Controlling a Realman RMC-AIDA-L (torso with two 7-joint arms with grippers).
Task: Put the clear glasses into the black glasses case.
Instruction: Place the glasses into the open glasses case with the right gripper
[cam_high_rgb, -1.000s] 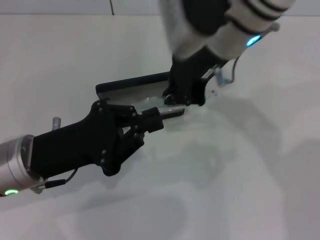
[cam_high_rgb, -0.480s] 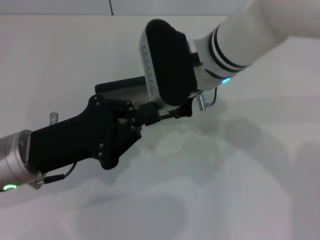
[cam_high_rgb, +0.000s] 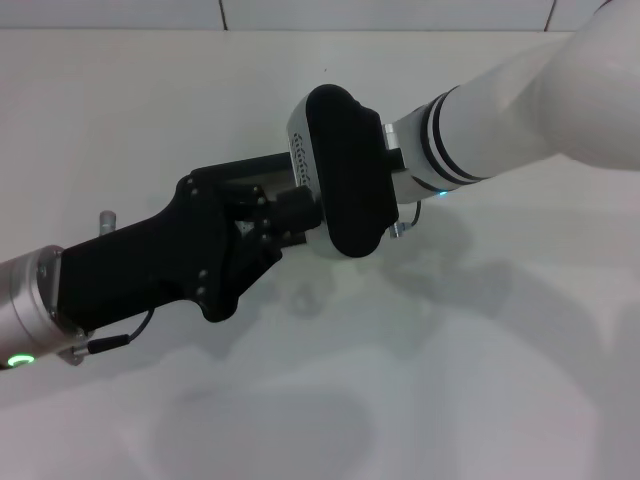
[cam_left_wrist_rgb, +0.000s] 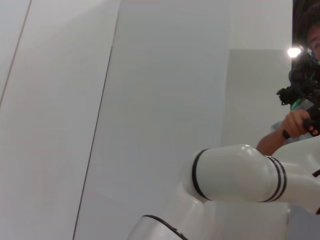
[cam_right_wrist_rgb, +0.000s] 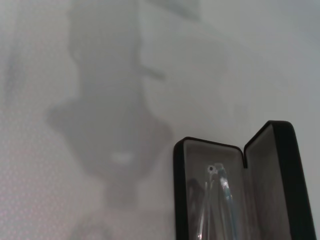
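Note:
In the right wrist view the black glasses case (cam_right_wrist_rgb: 280, 175) lies open on the white table, lid up and grey lining showing. The clear glasses (cam_right_wrist_rgb: 216, 200) lie inside it, on the lining. In the head view only the case's far edge (cam_high_rgb: 235, 175) shows. The rest and the glasses are hidden under both arms. My left gripper (cam_high_rgb: 290, 212) reaches in from the lower left and hovers high above the case. My right arm's black-faced wrist housing (cam_high_rgb: 340, 170) hangs right over the case and hides the right gripper below it.
The white table (cam_high_rgb: 480, 380) spreads around the case, with a wall seam along its far edge. The left wrist view points up at a pale wall, my right arm's elbow (cam_left_wrist_rgb: 235, 172) and a person (cam_left_wrist_rgb: 300, 120) holding a device at the far right.
My right arm has swung round and come down to the left, so its wrist housing now covers the case and the glasses. The left gripper has barely moved.

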